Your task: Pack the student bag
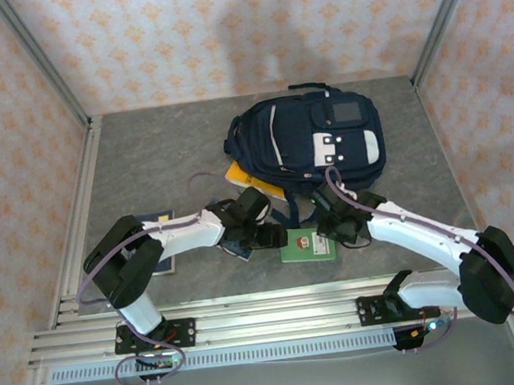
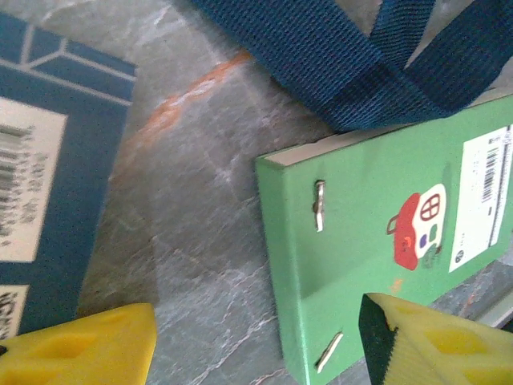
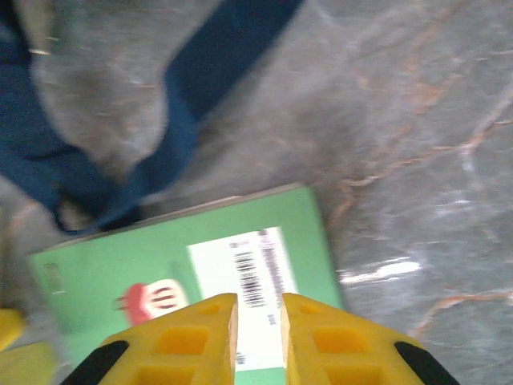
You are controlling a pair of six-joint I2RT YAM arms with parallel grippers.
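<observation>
Nearest us, the left gripper (image 2: pixel 258 325) hangs low over the grey table (image 2: pixel 200 241). Its jaws are spread wide with nothing between them, and one finger is above the green booklet (image 2: pixel 377 241). A blue book (image 2: pixel 48 160) lies flat beside the booklet, not touching it. The right gripper (image 3: pixel 259 309) hovers over the booklet's white barcode label (image 3: pixel 240 269), jaws nearly together with a slim gap, pinching nothing. Further back, a dark blue strap (image 2: pixel 369 56) crosses the booklet's far edge. Beyond that we see the student bag (image 1: pixel 311 140) lying flat toward the back of the table, patches up. A yellow book (image 1: pixel 244 175) pokes out from under its left side.
</observation>
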